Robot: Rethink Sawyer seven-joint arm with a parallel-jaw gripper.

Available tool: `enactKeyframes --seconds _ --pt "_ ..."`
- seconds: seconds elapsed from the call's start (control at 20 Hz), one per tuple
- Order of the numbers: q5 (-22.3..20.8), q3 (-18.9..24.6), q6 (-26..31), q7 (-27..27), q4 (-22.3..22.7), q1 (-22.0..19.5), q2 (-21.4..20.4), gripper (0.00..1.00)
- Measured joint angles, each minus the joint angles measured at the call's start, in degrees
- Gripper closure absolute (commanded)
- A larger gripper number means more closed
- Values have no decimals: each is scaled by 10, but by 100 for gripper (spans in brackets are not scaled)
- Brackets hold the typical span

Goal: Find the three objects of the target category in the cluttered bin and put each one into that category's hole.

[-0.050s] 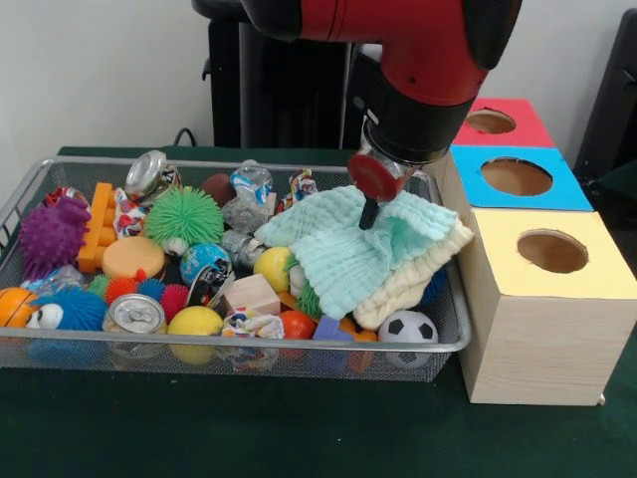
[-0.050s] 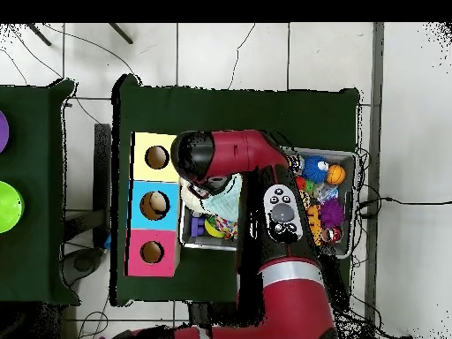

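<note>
— Mint-green waffle cloth (image 1: pixel 343 249) lay at the right end of the wire mesh bin (image 1: pixel 30 189), on top of a cream folded cloth (image 1: pixel 418 279). Was the robot working on it?

— I think yes. The black gripper (image 1: pixel 367 214) under the red and black arm (image 1: pixel 418 50) pressed its tip into the green cloth. Whether its fingers were apart or closed on the fabric, I could not tell.

— So which step was it?

— It looked like the picking of a cloth, if cloths were the target category. I saw no object in the holes yet.

— What did the next move ask for?

— A firm pinch, then a lift clear of the bin's right edge. The wooden box with red, blue and yellow tops (image 1: pixel 537 299) stood just beside that edge. Which hole was correct, the pictures did not say. The cream cloth could come up together with the green one.
</note>
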Motion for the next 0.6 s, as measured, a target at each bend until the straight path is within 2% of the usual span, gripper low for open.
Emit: enactKeyframes --seconds 0.6 --pt "-2 -16 -7 0 -6 -14 4 0"
